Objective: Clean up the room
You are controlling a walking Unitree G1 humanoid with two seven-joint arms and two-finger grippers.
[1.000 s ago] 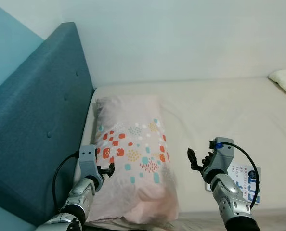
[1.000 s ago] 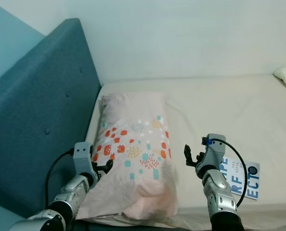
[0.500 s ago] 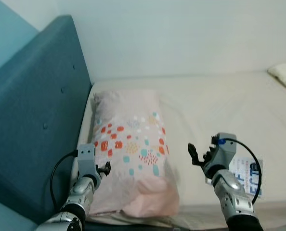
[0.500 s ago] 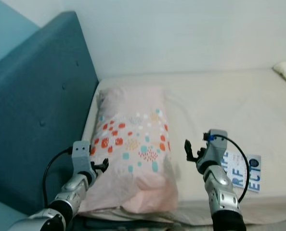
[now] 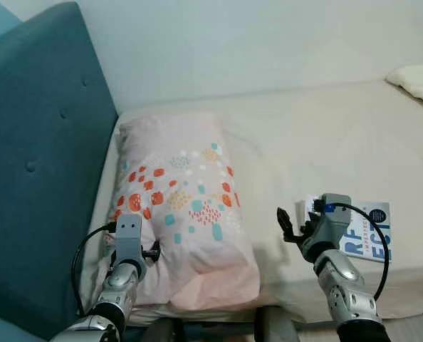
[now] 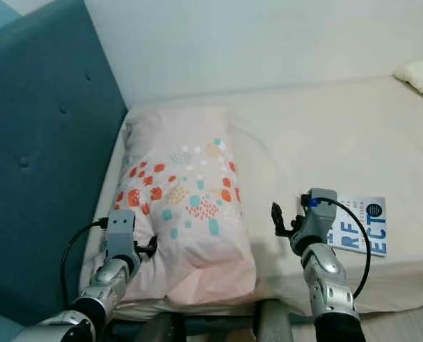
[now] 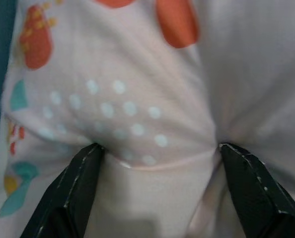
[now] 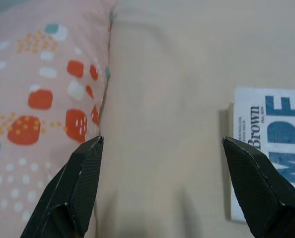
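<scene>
1. The pillow (image 5: 179,214) lies on the bed (image 5: 318,142) against the headboard (image 5: 33,157).
2. Left gripper (image 7: 155,163), fingers spread, presses into its near edge; closing should gather a deep fold.
3. Right gripper (image 5: 291,231) hovers spread between pillow and book (image 5: 364,231).

Teal padded headboard (image 5: 33,164), white wall (image 5: 254,43), cream mattress (image 5: 325,149).

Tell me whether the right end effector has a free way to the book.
Probably yes: the right end effector hangs open above bare sheet, with the book lying flat just beside it and nothing between them.
</scene>
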